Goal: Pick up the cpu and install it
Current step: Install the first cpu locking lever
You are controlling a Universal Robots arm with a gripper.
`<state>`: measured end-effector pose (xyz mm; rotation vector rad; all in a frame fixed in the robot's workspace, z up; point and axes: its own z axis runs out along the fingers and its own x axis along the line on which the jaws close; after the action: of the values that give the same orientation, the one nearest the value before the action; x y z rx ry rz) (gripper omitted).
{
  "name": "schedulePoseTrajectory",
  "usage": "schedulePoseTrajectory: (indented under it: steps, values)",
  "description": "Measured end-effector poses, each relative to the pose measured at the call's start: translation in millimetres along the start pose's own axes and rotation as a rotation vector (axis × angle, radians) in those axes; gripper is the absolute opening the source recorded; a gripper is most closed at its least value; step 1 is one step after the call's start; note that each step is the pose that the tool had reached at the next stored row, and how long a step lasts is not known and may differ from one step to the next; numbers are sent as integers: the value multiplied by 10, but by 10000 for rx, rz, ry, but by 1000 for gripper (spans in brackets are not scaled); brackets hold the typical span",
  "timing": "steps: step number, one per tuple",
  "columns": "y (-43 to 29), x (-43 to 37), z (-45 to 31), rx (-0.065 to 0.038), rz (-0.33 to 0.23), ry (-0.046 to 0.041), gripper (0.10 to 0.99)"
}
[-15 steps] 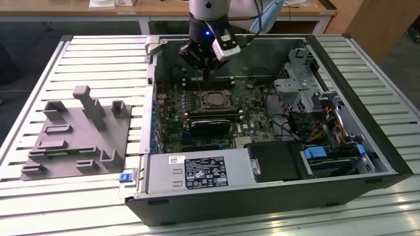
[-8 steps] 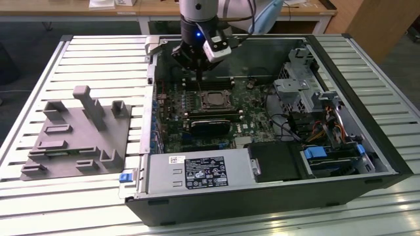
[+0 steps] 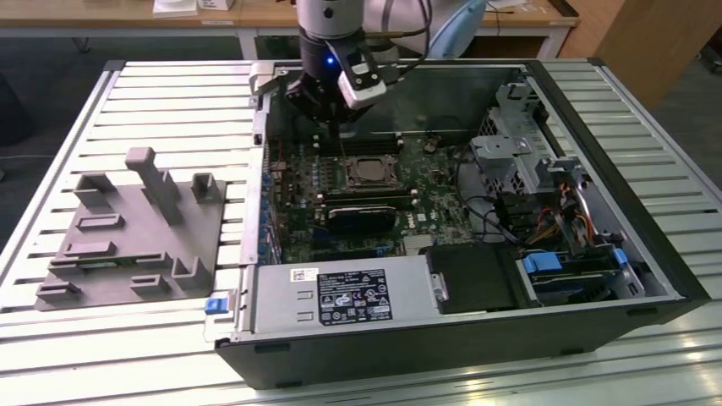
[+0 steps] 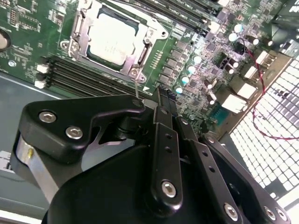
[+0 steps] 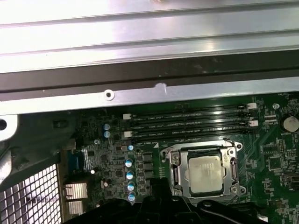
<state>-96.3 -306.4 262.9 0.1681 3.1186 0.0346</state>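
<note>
Cpu: the cpu (image 3: 368, 172) sits flat inside the motherboard socket (image 3: 368, 157), its dull silver top facing up; in the second wrist view the cpu (image 4: 111, 40) lies within the metal frame, and in the first wrist view the cpu (image 5: 206, 174) shows the same seating.
Socket: a metal frame surrounds the chip on all sides; whether the frame is latched down I cannot tell.
Pincer: the pincer (image 3: 335, 108) hangs above the open computer case (image 3: 631, 254), over the board area just behind the socket; it is apart from the chip and holds nothing that I can see. Its fingers are closed.
Pincer body: in the second wrist view the black linkage with silver screws (image 4: 161, 154) fills the foreground, with the socket beyond it.
Memory slots: long black memory slots (image 5: 187, 122) run beside the socket, between it and the case wall.
Fixture: a grey plastic fixture (image 3: 130, 233) lies on the slatted tabletop (image 3: 169, 93) at the exterior view's left, well apart from the case.
Power supply: a silver box with a label (image 3: 338, 298) sits at the near edge of the case.
</note>
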Motion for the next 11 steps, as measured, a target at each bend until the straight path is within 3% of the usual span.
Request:
schedulePoseTrajectory:
  steps: [11]
  values:
    - [136,42,35,2,-59,1,106]
